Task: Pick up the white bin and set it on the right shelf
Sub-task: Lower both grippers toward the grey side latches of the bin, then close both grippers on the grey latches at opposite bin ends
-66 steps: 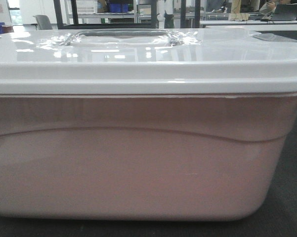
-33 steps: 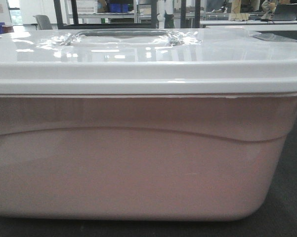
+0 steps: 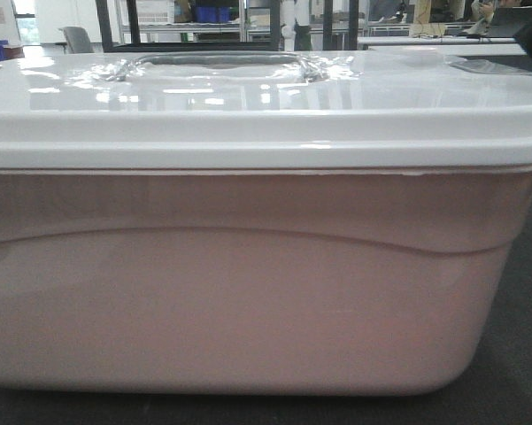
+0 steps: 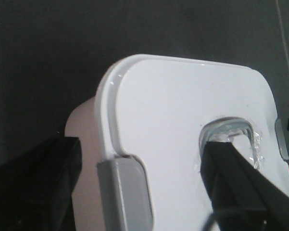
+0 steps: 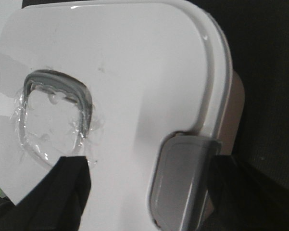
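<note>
The left gripper [image 4: 142, 154] has its jaws spread wide astride the grey latch [image 4: 125, 192] at one end of the white bin [image 3: 248, 301]. One finger is outside the end wall, the other over the lid [image 4: 182, 110]. The right gripper [image 5: 146, 166] straddles the opposite latch [image 5: 182, 187] likewise, released. The bin sits on the dark desk [image 3: 513, 390], long axis crosswise between the arms, each equally near its own end. Far behind stand racks [image 3: 159, 31] with blue crates [image 3: 211, 13]; the right shelf cannot be picked out.
</note>
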